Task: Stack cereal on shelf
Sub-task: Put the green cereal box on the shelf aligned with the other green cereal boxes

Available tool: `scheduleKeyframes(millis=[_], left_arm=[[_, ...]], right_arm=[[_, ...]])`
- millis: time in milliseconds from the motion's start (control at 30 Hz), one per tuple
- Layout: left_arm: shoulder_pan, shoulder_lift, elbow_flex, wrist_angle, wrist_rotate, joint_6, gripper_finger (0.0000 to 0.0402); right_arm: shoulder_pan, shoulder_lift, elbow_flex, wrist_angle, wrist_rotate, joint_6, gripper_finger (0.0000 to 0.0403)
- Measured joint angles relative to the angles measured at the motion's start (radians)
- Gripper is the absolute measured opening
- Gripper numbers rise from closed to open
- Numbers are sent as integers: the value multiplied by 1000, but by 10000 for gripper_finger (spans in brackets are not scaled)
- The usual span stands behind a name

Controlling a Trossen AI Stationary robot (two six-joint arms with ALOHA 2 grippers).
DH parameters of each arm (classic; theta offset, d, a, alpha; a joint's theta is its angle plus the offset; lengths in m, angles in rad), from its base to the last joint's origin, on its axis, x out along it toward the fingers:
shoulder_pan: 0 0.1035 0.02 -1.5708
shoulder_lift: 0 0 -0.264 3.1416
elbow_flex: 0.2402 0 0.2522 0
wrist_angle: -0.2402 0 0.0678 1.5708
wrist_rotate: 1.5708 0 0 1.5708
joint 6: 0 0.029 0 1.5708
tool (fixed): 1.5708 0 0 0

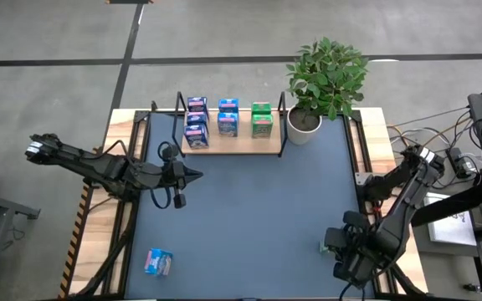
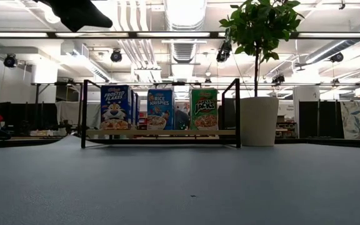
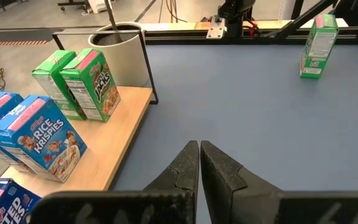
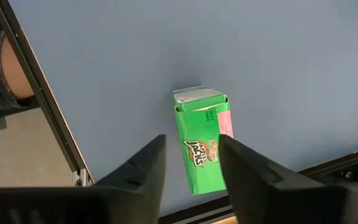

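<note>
At about 7 o'clock on the worktop (image 1: 249, 226) a light blue box (image 1: 158, 262) stands upright, well away from everything else. The left tool (image 1: 192, 175) hovers near 9 o'clock, its fingers pressed shut on nothing, pointing across the mat just in front of the shelf (image 1: 233, 149). The shelf sits at 12 o'clock with seven boxes standing in three rows: three dark blue, two light blue, two green. A potted plant (image 1: 325, 79) stands at its right end. At 4 o'clock the right tool (image 4: 191, 163) is partly open, fingers flanking an upright green box (image 4: 202, 142) without clearly pinching it. The box looks light, thin-walled and easily crushed or tipped, so a gentle grip across its narrow sides, near mid-height, seems best.
</note>
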Motion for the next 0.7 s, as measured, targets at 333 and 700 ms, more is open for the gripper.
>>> scheduleKeyframes(millis=[333, 700], left_arm=[[1, 0, 0, 5, 0, 16, 0], [1, 0, 0, 3, 0, 5, 0]], right_arm=[[0, 0, -111, 14, -31, 8, 251], [0, 0, -180, 50, -55, -38, 283]])
